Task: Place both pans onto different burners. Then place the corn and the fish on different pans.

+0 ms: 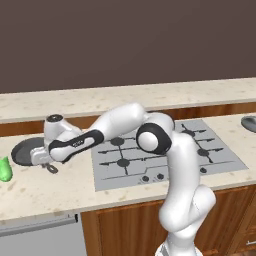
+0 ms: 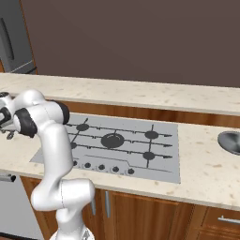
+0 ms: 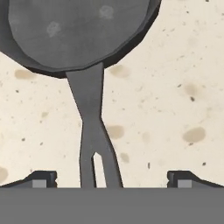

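The black pan lies on the counter left of the hob, its long handle running down between my fingertips. My gripper hangs open just above the handle's forked end, which sits left of the midline. From the left base view the gripper hovers at the black pan, and the green corn lies at the far left edge. The silver-grey pan rests on the counter right of the hob. Burners sit under black grates. The fish is out of view.
The grey hob fills the middle of the counter, with knobs along its front. A raised counter ledge runs behind it. My arm's elbow hangs over the hob's centre. A dishwasher front sits below left.
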Tool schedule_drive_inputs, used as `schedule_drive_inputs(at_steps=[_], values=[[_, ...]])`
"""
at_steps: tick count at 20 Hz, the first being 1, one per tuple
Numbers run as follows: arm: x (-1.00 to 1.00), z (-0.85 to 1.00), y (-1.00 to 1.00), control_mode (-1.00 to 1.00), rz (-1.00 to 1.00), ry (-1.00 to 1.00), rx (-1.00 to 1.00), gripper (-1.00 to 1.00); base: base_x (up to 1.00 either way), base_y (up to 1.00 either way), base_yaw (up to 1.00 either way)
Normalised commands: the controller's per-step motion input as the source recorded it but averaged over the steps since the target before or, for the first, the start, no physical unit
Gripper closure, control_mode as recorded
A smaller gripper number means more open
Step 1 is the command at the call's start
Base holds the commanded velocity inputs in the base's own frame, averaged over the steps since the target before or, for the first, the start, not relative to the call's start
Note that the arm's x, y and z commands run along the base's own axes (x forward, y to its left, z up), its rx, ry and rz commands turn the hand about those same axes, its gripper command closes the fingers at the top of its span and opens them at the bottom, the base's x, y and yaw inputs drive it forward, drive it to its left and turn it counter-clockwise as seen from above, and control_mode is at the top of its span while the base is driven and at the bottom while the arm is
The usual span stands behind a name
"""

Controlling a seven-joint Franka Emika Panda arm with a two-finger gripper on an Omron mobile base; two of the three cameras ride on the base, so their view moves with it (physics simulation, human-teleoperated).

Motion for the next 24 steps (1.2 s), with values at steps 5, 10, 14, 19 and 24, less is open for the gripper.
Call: schedule_drive_inputs(at_steps=[5,10,14,19,24], values=[[0.17,-0.28,0.16,-1.0,0.0,-0.02,0.0,-1.0,0.0,0.0,0.0],[0.2,-0.12,0.23,-1.0,0.0,0.0,0.0,-1.0,0.0,0.0,0.0],[0.18,-0.01,0.25,-1.0,0.0,0.0,0.0,-1.0,0.0,0.0,0.0],[0.05,-0.08,0.1,-1.0,0.0,0.0,0.0,-1.0,0.0,0.0,0.0],[0.0,-0.14,0.03,-1.0,0.0,0.0,0.0,1.0,0.0,0.0,0.0]])
